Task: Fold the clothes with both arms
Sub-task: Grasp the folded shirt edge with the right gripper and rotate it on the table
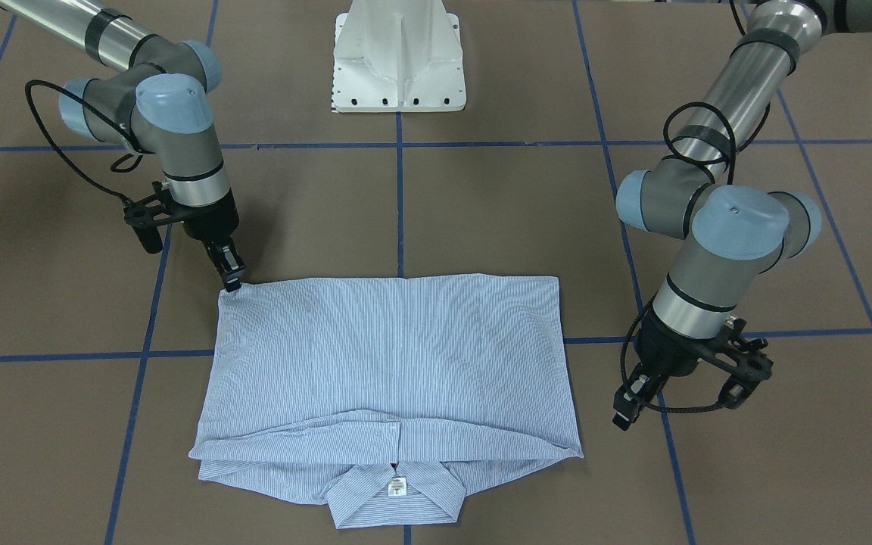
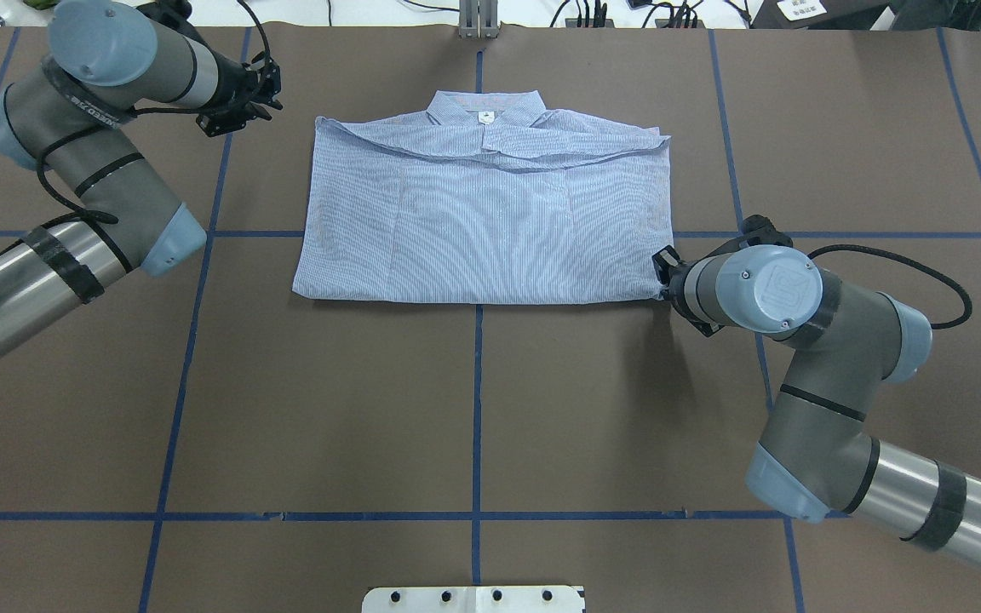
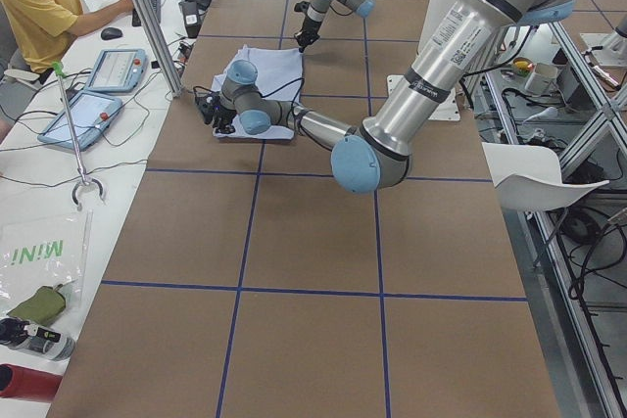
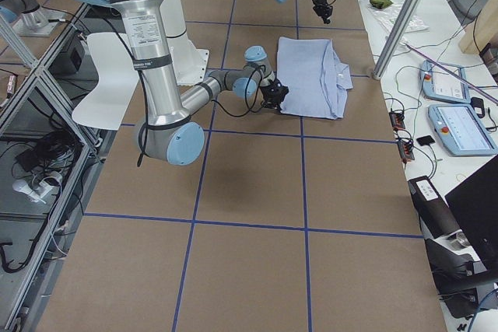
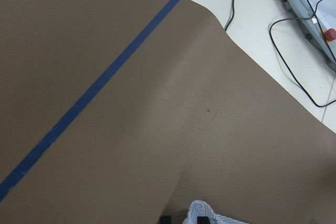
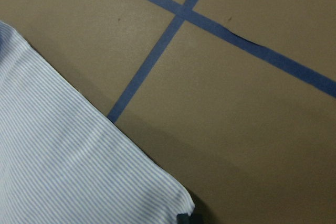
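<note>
The shirt (image 1: 390, 356) lies mid-table, folded into a flat rectangle. Its collar (image 1: 394, 503) and white label (image 1: 398, 487) are on the side away from the robot.

The right gripper (image 1: 232, 281) is at the corner nearest the robot. Its fingers are drawn close together on the cloth, and small creases fan out from the tip, so it seems to have that corner pinched. The left gripper (image 1: 624, 415) hangs just beside the far corner on the opposite side, with bare table between it and the shirt. It stands partly open. Its wrist camera shows only a scrap of striped cloth at the bottom edge.

The step looks like taking corners for another fold or a last tidy. To do it well, the left gripper probably needs to come down onto its own corner and catch every layer there, since the edge by the collar is stacked and slightly splayed. The right should lift only once both have hold. Raising both together, low and level, ought to keep the layers from sliding apart.

The table (image 1: 481, 212) is a matte brown sheet marked by blue tape lines (image 1: 400, 204), and the robot's white base (image 1: 398, 60) stands at one edge. Beyond the far edge a person (image 3: 34, 7) sits at a white bench with control tablets (image 3: 118, 70) and cables.
</note>
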`<act>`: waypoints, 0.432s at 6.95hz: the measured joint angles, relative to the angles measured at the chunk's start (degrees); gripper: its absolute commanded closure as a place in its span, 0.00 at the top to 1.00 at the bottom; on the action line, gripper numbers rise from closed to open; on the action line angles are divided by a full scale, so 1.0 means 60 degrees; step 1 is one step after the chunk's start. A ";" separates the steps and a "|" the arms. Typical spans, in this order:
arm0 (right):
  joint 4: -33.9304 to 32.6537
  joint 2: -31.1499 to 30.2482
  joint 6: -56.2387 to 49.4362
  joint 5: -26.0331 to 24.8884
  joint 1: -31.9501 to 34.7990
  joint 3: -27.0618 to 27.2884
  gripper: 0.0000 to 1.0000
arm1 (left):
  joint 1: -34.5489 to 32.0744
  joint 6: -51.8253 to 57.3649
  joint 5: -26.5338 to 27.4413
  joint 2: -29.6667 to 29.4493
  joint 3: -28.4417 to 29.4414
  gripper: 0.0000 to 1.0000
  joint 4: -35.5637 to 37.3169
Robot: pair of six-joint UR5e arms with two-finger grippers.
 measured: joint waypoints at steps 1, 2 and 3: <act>-0.0049 -0.0338 0.0003 0.0037 0.0008 0.0508 0.00 | 0.0000 -0.0013 0.0021 0.0004 -0.0027 0.28 0.0000; -0.0128 -0.1028 0.0037 0.0098 -0.0149 0.1415 0.00 | 0.0000 -0.0035 0.0029 0.0021 -0.0132 0.28 0.0008; -0.0373 -0.1727 0.0126 0.0172 -0.0657 0.2486 0.00 | 0.0016 -0.0058 0.0013 0.0153 -0.0432 0.28 0.0020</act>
